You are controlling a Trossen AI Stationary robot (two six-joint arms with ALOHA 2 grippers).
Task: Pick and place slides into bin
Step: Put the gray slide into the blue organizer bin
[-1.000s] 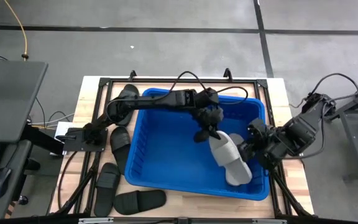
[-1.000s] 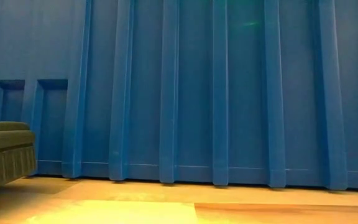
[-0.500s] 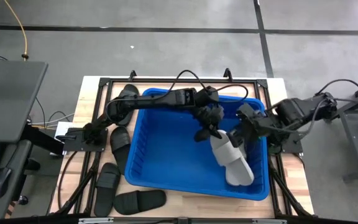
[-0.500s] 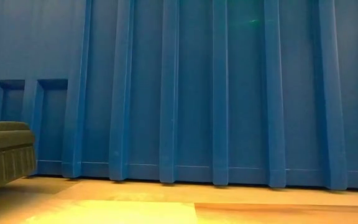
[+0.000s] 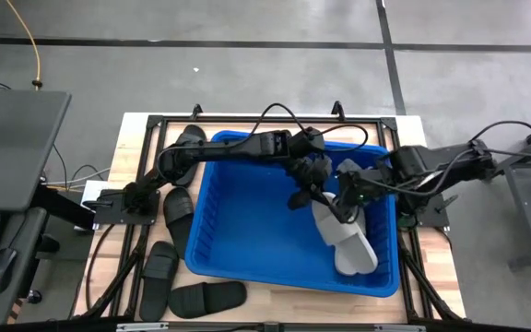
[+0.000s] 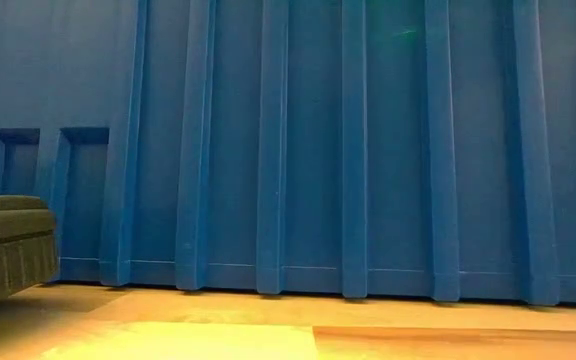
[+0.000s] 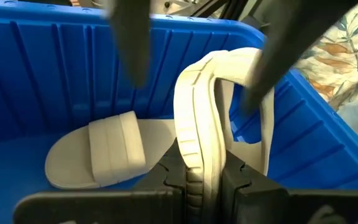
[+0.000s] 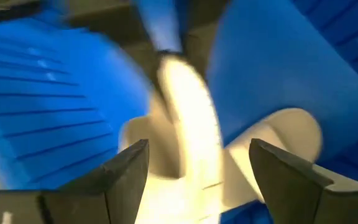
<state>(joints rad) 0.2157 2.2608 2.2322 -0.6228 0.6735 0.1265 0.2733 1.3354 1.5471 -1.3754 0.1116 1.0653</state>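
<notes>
Right gripper (image 5: 347, 195) has swung in, fingers spread, toward the grey slide (image 7: 197, 134) pinched by left gripper (image 5: 310, 195) over the bin (image 5: 247, 249): handover or release pending.

We see bin (image 5: 247, 231): bright blue plastic, smooth, slightly glossy, ribbed walls. Grey slides (image 5: 344, 240): matt rubber, soft-looking; ridged sole edge on one pinched in left end effector (image 7: 202, 177). Black slides (image 5: 175, 214): matt rubber, dull. We note desk (image 5: 431, 267): pale wood top, smooth, light sheen in low view; black metal frame rails at edges. Arms: dark matt casing. Floor: grey, matt, concrete-like.
</notes>
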